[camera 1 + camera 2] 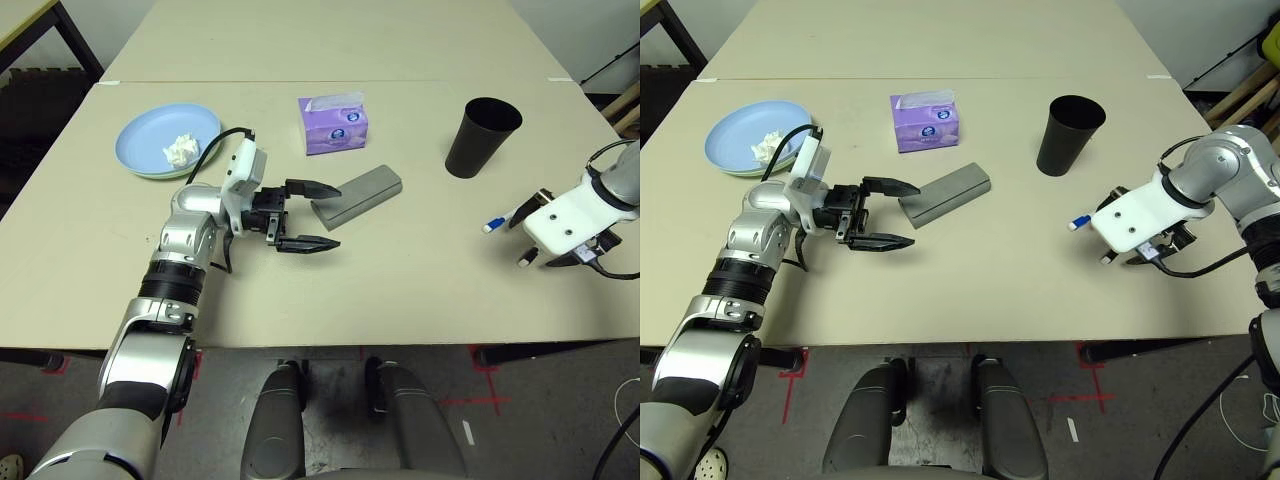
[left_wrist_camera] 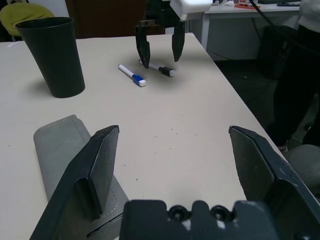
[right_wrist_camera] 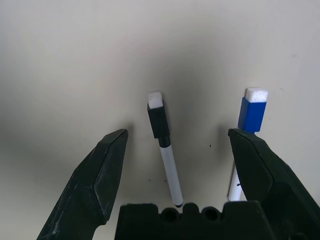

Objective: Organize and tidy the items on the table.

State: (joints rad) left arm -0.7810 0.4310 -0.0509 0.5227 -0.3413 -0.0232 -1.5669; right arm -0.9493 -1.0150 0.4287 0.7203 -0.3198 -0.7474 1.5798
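My left gripper (image 1: 306, 215) hovers open just left of the grey glasses case (image 1: 360, 193), whose near end lies beside its far finger (image 2: 102, 150). My right gripper (image 3: 177, 134) points down, open, over a white pen with a black cap (image 3: 166, 152). The white-blue pen (image 3: 248, 131) lies just outside one finger (image 3: 260, 165). The black cup (image 1: 481, 135) stands upright behind the pens. The purple tissue box (image 1: 335, 122) sits at the back middle. A light blue plate (image 1: 150, 135) rests on a pale green one at the back left, holding crumpled white tissue (image 1: 180, 150).
The table (image 1: 400, 290) has bare room along its front and between the two arms. A second beige tabletop (image 1: 330, 40) adjoins the far edge. A black cable (image 1: 215, 140) loops from my left wrist near the plates.
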